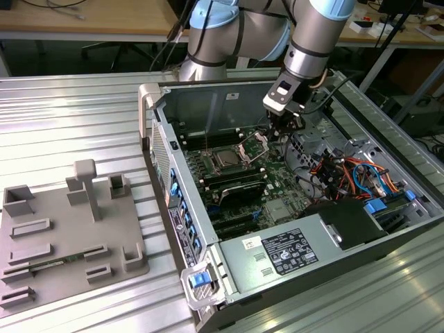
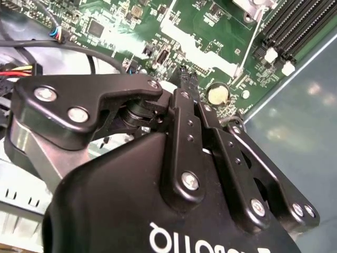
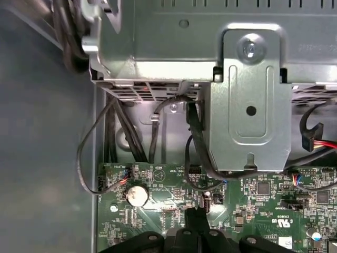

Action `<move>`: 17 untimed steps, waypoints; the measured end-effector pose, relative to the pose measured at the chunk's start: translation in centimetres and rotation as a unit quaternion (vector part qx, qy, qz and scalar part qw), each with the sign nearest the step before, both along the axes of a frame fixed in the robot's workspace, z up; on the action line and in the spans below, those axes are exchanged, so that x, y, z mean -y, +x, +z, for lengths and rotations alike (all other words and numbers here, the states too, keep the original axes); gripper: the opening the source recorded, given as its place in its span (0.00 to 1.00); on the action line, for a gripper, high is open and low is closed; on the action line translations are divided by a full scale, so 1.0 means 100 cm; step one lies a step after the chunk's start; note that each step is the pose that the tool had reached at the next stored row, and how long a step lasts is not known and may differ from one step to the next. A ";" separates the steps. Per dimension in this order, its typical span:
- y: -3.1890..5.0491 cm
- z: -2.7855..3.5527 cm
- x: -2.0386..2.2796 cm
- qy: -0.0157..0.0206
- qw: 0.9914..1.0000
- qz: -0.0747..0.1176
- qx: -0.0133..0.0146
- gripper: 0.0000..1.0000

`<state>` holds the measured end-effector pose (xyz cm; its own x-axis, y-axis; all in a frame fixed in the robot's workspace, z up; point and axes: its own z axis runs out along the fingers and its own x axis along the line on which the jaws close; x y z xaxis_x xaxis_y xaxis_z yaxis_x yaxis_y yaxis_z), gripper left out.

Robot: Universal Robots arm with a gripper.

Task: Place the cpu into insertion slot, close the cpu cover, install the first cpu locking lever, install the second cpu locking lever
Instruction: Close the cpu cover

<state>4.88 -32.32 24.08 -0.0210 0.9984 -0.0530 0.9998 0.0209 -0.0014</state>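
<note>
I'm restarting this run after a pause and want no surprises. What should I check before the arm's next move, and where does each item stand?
1. Cpu in the slot: ok, a grey square lies inside the rim.
2. Cpu seated flush: cannot tell.
3. Cover closed: not ok, it stands raised at the slot's edge on the exterior view's right.
4. Gripper empty: ok, it is shut with nothing in it, close beside the raised cover. Whether it touches the cover: cannot tell.
5. Cables away from the gripper: not ok, dark ones run close beside the fingers.
</note>
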 end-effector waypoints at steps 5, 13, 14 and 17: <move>-0.0071 -0.0037 0.0000 0.000 1.000 0.000 -0.002 0.11; -0.0150 -0.0038 0.0001 0.002 1.000 0.000 -0.002 0.11; -0.0152 -0.0039 0.0001 0.002 1.000 0.000 -0.002 0.11; -0.0152 -0.0039 0.0000 0.003 1.000 0.000 -0.002 0.11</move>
<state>3.37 -32.32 23.70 -0.0211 0.9987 -0.0467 0.9998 0.0209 -0.0043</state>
